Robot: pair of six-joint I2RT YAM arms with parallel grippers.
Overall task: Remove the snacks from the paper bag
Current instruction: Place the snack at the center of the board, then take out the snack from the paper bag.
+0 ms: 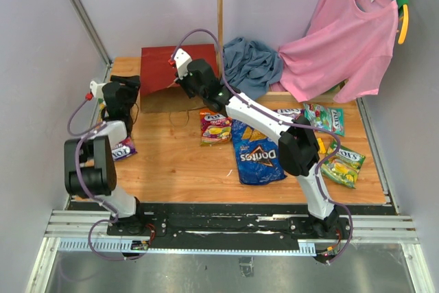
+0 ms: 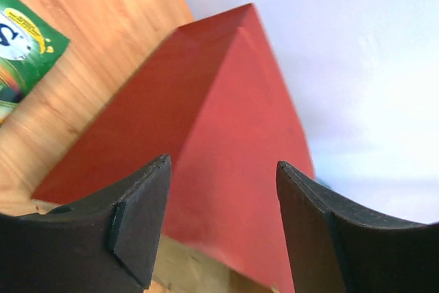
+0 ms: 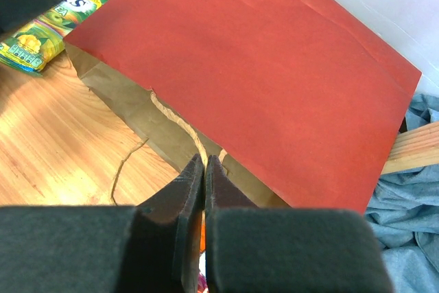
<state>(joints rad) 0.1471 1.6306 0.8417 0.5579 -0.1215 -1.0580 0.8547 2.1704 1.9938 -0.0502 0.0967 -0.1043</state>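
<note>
Snacks (image 1: 324,119) lie out on the wood table (image 1: 178,169) in the top view. A big blue chip bag (image 1: 257,157) is in the middle, with a pink and yellow packet (image 1: 215,128) by its upper left corner. Two green packets (image 1: 343,167) are at the right, and a purple packet (image 1: 123,147) is at the left, partly under the left arm (image 1: 86,166). The paper bag (image 1: 156,66) lies on its side at the upper middle of that view, red side up, with its brown mouth facing the bottom of the frame. The right arm (image 1: 260,118) stretches from the lower right up to the bag and crosses the top edge of the chip bag. The left arm is folded up at the left edge, and the left gripper (image 1: 130,94) sits at the bag's left side. The left wrist view shows its fingers (image 2: 140,231). They stand wide apart with nothing between them, and a red corner of the bag is just past them. Only the right wrist view shows the right gripper (image 3: 204,161) up close. It is pinched shut at the bag's mouth, and a thin cord handle (image 3: 171,118) runs right into its tips. That view also shows a green packet (image 3: 41,29) on the wood at its upper left, near the corner of the bag's mouth. I cannot find that packet in the top view.
</note>
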